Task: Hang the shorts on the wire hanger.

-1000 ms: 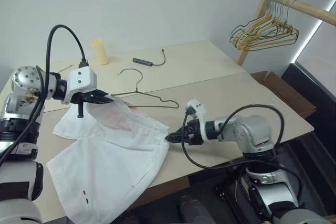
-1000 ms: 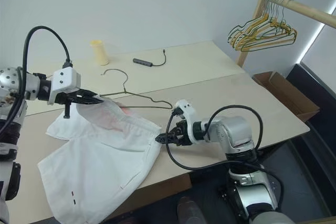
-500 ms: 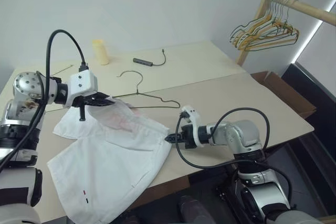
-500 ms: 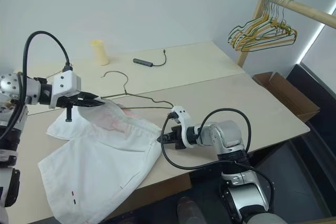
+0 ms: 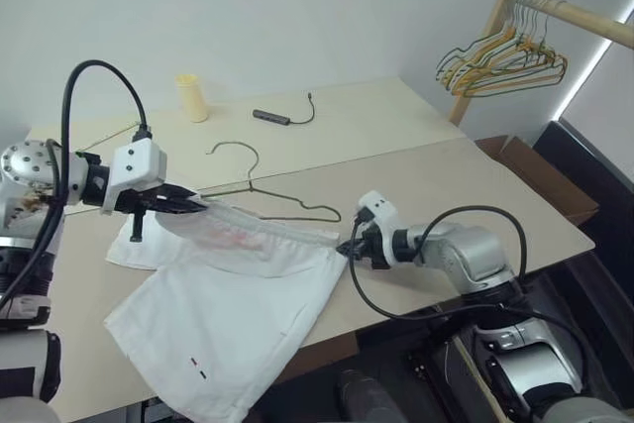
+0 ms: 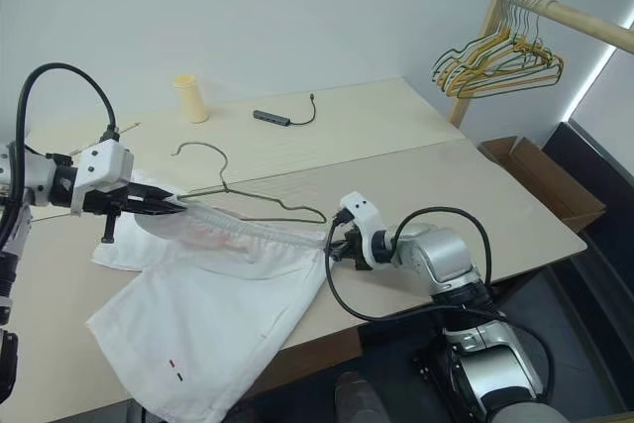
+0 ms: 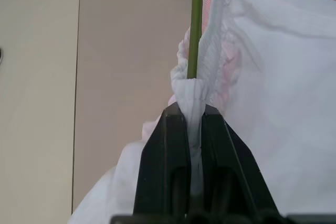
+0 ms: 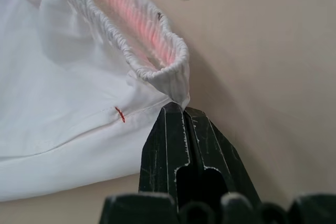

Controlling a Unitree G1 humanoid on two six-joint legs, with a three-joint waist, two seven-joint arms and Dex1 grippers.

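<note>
White cloth shorts (image 5: 248, 284), lower centre on table (image 5: 466, 180); waistband stretched between left gripper (image 5: 198, 205) and right gripper (image 5: 344, 248), each clamped on an end, presumably readying for the rest of the wire hanger (image 5: 260, 195), its left end already inside.

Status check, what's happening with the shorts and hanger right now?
Left pincer and right pincer both shut on the shorts, waistband stretched between them. Hanger's left end inside the waistband, held with it in the left pincer. Nothing in the way.
</note>
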